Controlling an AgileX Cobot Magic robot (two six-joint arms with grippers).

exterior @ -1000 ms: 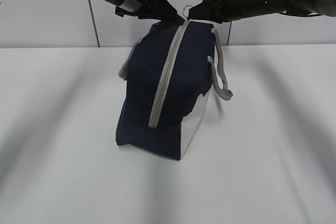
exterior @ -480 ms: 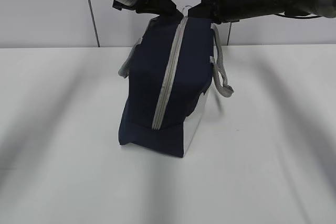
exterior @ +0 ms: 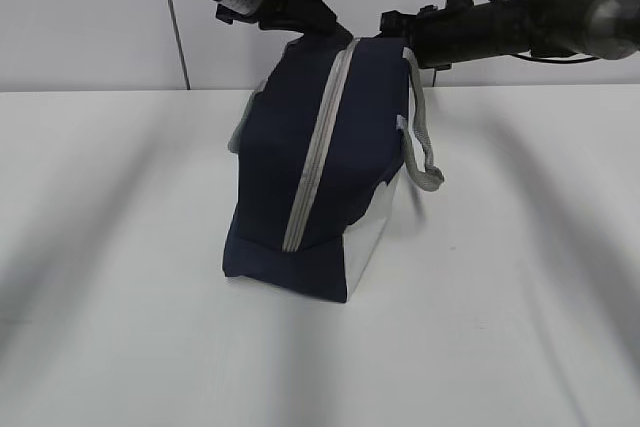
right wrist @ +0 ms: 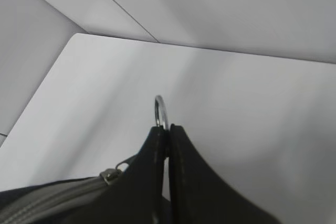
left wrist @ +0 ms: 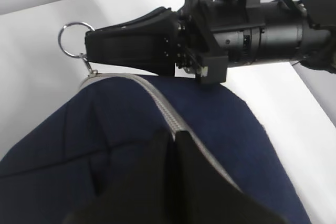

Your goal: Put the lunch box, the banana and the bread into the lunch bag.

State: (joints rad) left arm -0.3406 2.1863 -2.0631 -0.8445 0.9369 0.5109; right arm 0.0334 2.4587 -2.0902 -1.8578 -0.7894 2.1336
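The navy lunch bag [exterior: 355, 137] stands on the white table with its grey zipper [exterior: 315, 147] running closed along the top. My left gripper [left wrist: 174, 136] is shut on the bag's fabric right beside the zipper, at the raised far end [exterior: 325, 29]. My right gripper [right wrist: 168, 128] is shut on the zipper's metal ring pull [right wrist: 159, 107], just past that end of the bag [exterior: 385, 25]. The right wrist view shows the ring pull [left wrist: 61, 43] sticking out of its closed fingers. The lunch box, the banana and the bread are out of view.
A grey strap handle [exterior: 422, 152] hangs loose down the bag's right side, another [exterior: 240, 127] on its left. The white table [exterior: 520, 297] surrounds the bag, and a pale wall [exterior: 90, 37] with a vertical seam rises behind it.
The bag's far end has stayed at about the same height. My right gripper has moved slightly down, and the ring pull no longer shows in the exterior view.
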